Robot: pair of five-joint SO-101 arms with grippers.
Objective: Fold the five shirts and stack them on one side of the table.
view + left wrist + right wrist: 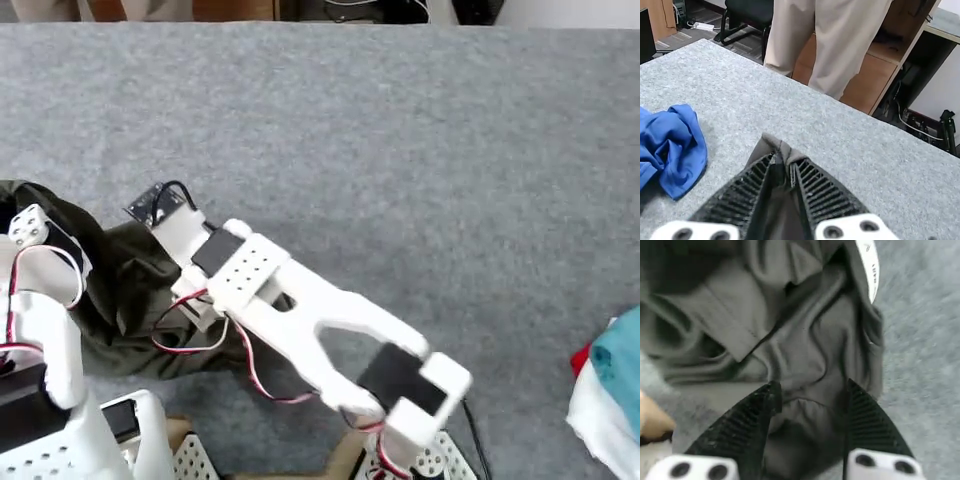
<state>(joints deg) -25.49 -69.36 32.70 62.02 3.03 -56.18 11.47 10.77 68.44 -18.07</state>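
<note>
A crumpled dark olive shirt lies at the table's near left. My left gripper is shut on a pinched fold of this shirt, held well above the grey table. My right arm stretches from the near edge over the same shirt. Its gripper hangs open just above the creased dark cloth, with a white label farther off. A blue shirt lies bunched on the table beyond my left gripper.
Folded shirts in teal, red and white are piled at the table's right edge. The grey table stretches bare across the middle and back. A person in beige trousers stands behind the far edge.
</note>
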